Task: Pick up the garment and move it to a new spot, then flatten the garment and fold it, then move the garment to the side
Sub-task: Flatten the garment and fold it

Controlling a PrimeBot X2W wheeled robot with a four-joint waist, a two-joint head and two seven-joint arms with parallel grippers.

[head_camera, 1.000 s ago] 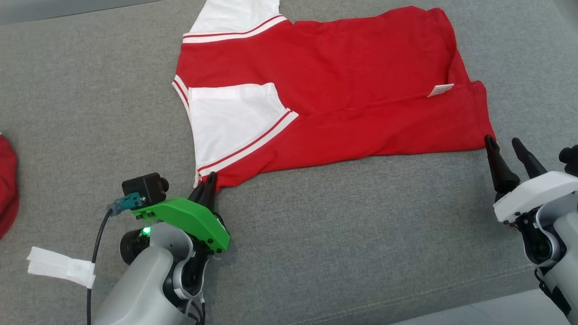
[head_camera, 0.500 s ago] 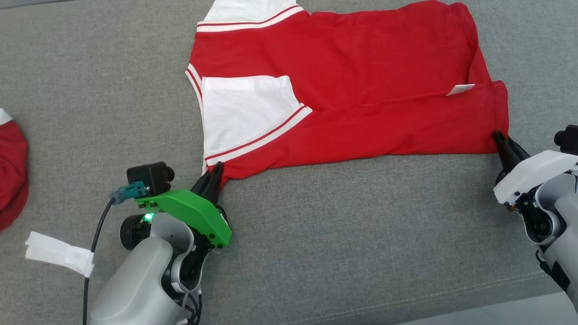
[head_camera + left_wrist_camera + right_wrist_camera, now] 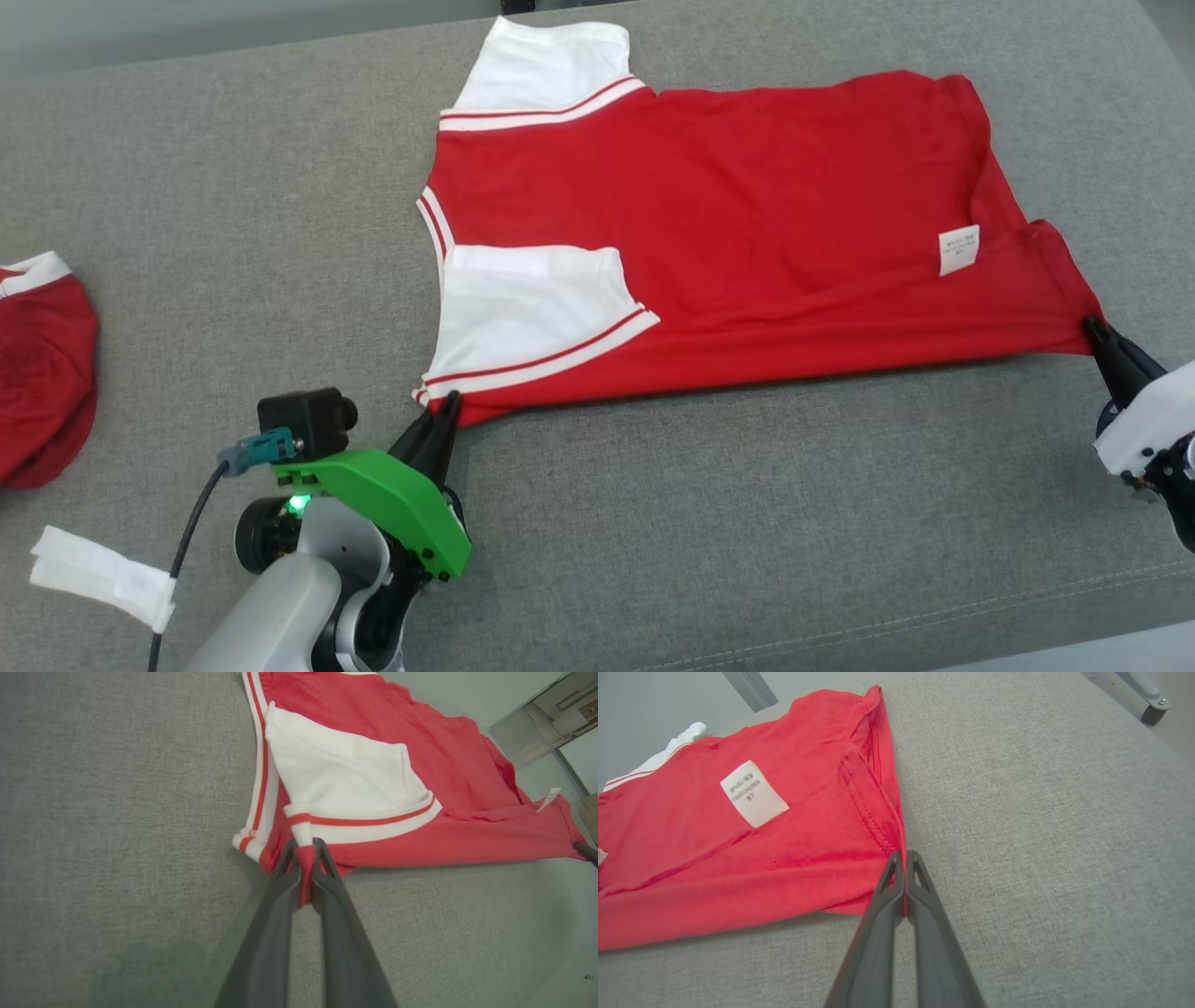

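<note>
The garment (image 3: 747,233) is a red T-shirt with white, red-striped sleeves, spread across the grey cushion with a white label near its hem. My left gripper (image 3: 448,406) is shut on the shirt's near shoulder corner; in the left wrist view red cloth is pinched at my left gripper (image 3: 306,851). At the right edge of the head view my right gripper (image 3: 1094,329) is shut on the near hem corner, and the right wrist view shows my right gripper (image 3: 903,858) clamped on the hem edge of the garment (image 3: 738,858). The near edge is pulled taut between both grippers.
Another red cloth (image 3: 42,373) lies at the left edge of the cushion. A strip of white tape (image 3: 98,579) sits near my left arm's cable. The cushion's front seam (image 3: 934,607) runs along the lower right; bare grey fabric lies in front of the shirt.
My right gripper went from open beside the hem corner to shut on it. The near edge of the shirt is now stretched and slightly raised. The head camera has also shifted.
</note>
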